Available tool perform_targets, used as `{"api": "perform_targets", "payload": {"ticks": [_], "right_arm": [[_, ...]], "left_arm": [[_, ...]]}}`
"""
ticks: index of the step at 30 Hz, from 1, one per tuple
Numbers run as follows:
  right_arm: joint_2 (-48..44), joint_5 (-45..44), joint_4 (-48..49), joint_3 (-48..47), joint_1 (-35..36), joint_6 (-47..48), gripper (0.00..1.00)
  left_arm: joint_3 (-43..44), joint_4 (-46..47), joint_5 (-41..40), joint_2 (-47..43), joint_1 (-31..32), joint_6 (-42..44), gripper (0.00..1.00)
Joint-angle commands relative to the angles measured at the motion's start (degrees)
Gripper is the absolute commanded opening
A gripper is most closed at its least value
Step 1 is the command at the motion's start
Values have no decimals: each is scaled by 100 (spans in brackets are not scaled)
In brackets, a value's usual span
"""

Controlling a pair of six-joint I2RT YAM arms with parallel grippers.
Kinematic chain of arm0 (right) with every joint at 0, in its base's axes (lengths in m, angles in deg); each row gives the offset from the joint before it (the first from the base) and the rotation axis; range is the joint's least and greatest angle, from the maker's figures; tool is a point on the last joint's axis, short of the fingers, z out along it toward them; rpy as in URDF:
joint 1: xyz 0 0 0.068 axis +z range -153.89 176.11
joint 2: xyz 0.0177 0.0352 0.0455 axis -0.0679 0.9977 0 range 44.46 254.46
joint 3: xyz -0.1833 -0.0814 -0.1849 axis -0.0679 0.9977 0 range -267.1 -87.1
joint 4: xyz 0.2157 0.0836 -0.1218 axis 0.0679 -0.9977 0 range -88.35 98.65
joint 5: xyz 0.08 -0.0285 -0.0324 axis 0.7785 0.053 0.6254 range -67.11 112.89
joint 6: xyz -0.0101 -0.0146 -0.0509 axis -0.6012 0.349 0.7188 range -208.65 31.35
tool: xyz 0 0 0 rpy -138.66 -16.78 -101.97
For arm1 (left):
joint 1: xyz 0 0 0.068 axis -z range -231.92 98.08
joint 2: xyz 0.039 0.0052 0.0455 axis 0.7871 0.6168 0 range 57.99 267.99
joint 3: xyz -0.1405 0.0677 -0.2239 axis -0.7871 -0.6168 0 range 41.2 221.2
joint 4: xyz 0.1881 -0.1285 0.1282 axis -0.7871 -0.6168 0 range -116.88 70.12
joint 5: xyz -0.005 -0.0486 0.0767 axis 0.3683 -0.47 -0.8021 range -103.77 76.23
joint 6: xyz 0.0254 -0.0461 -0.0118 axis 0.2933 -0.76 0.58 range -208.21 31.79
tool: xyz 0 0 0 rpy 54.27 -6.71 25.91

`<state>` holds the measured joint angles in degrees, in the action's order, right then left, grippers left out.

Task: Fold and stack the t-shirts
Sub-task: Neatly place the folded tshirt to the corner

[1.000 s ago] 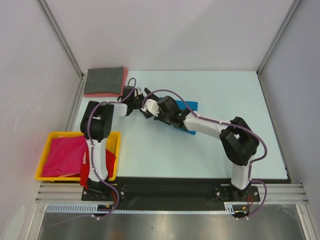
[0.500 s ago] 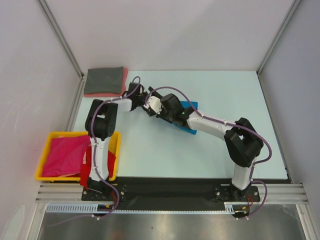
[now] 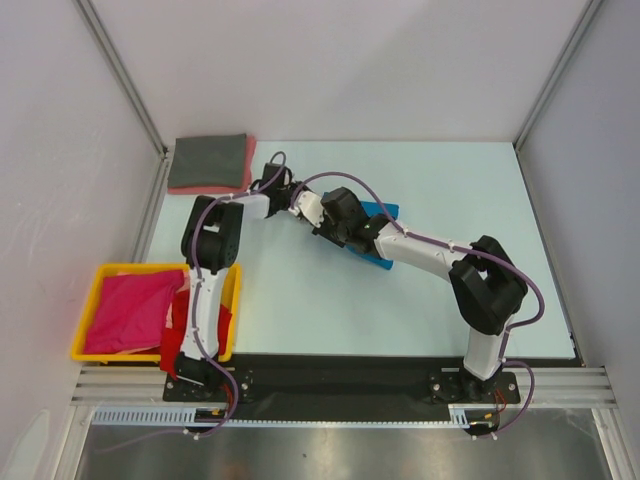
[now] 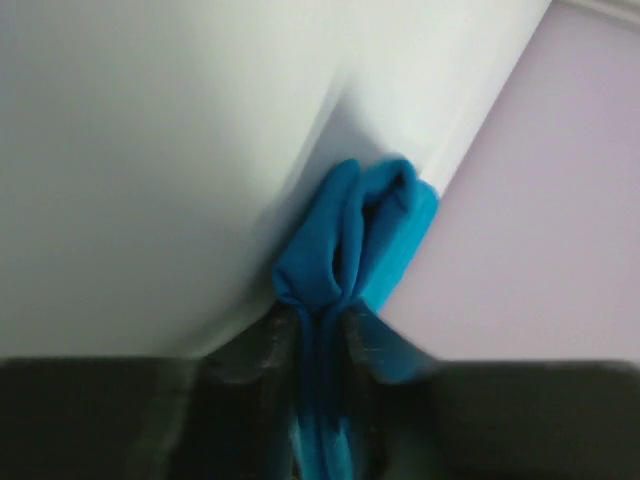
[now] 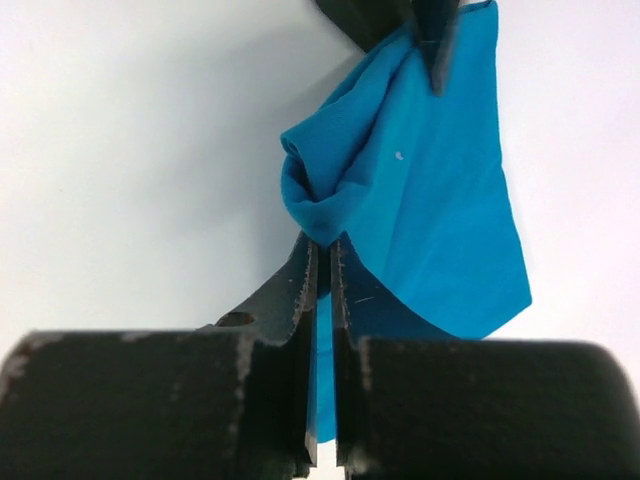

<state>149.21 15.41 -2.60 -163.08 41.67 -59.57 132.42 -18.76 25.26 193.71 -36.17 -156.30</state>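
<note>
The bright blue t-shirt (image 3: 382, 213) lies mid-table, mostly hidden under my right arm. Its bunched edge shows in the left wrist view as blue t-shirt folds (image 4: 350, 235) pinched between the shut jaws of my left gripper (image 4: 322, 325). My right gripper (image 5: 322, 262) is shut on a fold of the same blue t-shirt (image 5: 430, 190), with the left gripper's fingers (image 5: 435, 30) at the cloth's far end. From above, the left gripper (image 3: 287, 193) and right gripper (image 3: 312, 210) meet at the shirt's left end. A dark grey t-shirt (image 3: 208, 160) lies folded on a salmon pink t-shirt (image 3: 248, 165) at the back left.
A yellow bin (image 3: 100, 270) at the front left holds a magenta t-shirt (image 3: 130, 310). A red t-shirt (image 3: 170, 345) hangs over its right side by the left arm's base. Metal frame posts and white walls border the light table (image 3: 470, 180).
My left gripper has reached farther right to the right gripper and closed from wide open onto the blue cloth. The right gripper's jaws are still shut and pinch the cloth.
</note>
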Motion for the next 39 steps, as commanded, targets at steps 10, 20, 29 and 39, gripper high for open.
{"api": "perform_targets", "payload": {"ticks": [10,20,29,39], "right_arm": [[-1147,-631,-1782,-259,-109,-1957,73],[-3696,-605,-2435,1533,-188,-3312,100],[-3980,-280,-2277,2079,-399,-3304,100],[-3128,-8,-2251,1482,-715,-3163,100]], "left_arm": [[756,-954,-984,-695,-45,2430,0],[1951,-3363,-2863,-1592,-72,5189,0],[3330,-4313,-4323,-1514,-344,6009,0],[4747,-4543,-4352,-1267,-678,6625,0]]}}
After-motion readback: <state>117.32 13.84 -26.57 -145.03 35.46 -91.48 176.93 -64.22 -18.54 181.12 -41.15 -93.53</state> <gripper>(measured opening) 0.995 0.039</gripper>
